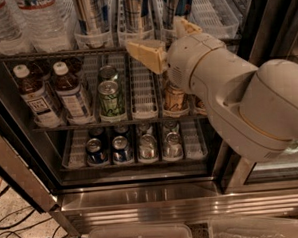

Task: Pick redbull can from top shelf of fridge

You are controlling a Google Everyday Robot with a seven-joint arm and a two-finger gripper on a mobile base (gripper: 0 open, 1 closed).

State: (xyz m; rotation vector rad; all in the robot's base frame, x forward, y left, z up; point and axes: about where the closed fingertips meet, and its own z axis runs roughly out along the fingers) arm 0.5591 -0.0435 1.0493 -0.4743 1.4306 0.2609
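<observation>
The fridge stands open in front of me. Its top shelf holds water bottles at the left and three tall slim cans in clear cup-like lane fronts. The redbull can, silver with thin dark-blue checked lines, stands in the middle lane. Another slim can is left of it and a third is right of it. My gripper is at the shelf's front rail, just below and right of the redbull can. It is open and empty, one finger under the middle lane and the other by the right can.
The middle rack holds two dark bottles, a green can and a gold can. The lower rack holds several cans seen from above. My arm covers the fridge's right side. Cables lie on the floor at the left.
</observation>
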